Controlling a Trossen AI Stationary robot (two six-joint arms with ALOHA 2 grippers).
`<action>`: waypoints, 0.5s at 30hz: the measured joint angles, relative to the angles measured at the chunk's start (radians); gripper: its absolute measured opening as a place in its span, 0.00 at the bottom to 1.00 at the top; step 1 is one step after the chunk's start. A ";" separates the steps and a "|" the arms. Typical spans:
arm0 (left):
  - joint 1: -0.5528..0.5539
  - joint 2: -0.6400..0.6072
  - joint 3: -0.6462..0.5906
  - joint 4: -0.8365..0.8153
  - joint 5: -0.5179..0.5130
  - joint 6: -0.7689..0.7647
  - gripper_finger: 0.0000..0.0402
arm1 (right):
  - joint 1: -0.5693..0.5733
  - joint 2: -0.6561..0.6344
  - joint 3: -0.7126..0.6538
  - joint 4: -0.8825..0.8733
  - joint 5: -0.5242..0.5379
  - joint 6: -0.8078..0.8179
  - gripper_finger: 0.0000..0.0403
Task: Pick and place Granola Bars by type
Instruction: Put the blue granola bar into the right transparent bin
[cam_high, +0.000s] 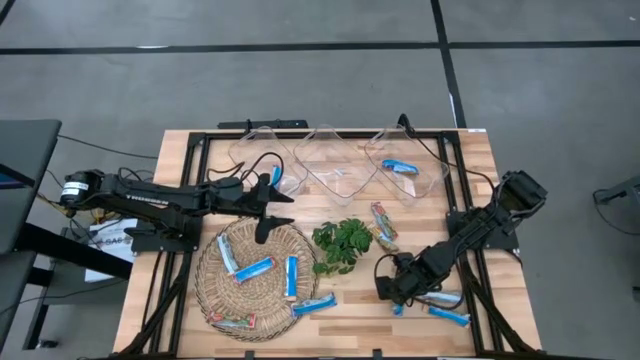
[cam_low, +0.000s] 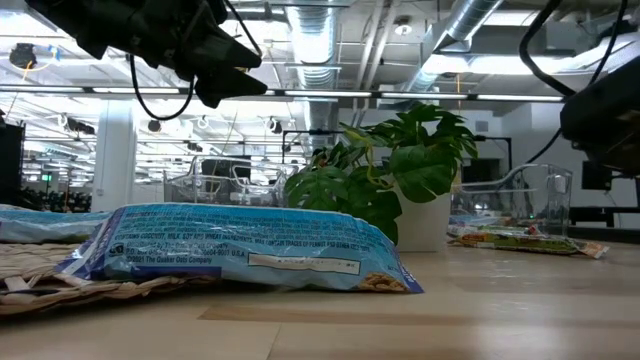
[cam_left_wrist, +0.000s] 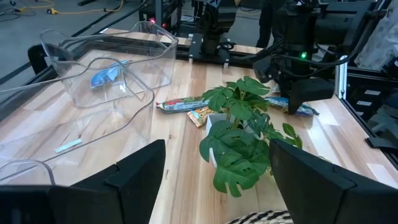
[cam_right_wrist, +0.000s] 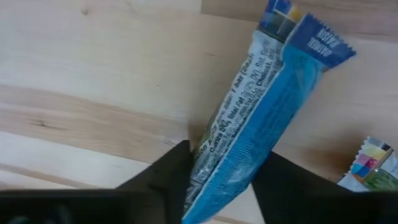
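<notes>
Left gripper (cam_high: 268, 205) hangs above the wicker basket's (cam_high: 212, 258) far rim, fingers spread wide and empty, waiting. Loose blue bars (cam_high: 256, 269) lie in the basket. Well right of the basket, the right gripper (cam_high: 402, 289) is down on the table, fingers (cam_right_wrist: 163, 176) partly closed around a blue bar (cam_right_wrist: 258, 109), evidently for sorting.

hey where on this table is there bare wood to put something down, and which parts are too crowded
Bare wood: the strip along the front edge between the wicker tray and the right gripper, and the patch between the clear bins and the plant. Crowded: the tray with its blue bars, and the right front corner, where that gripper is closing around a blue bar. The left gripper hovers open over the tray's back edge.
</notes>
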 joint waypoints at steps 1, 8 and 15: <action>0.000 0.000 0.000 0.000 0.000 0.000 0.69 | 0.000 0.000 0.000 0.000 0.000 -0.001 0.32; 0.000 0.000 0.000 0.001 0.000 -0.001 0.69 | 0.000 0.000 -0.001 0.022 0.015 -0.052 0.15; 0.000 0.000 0.001 0.002 0.000 -0.001 0.69 | -0.001 0.001 -0.001 0.173 0.139 -0.159 0.13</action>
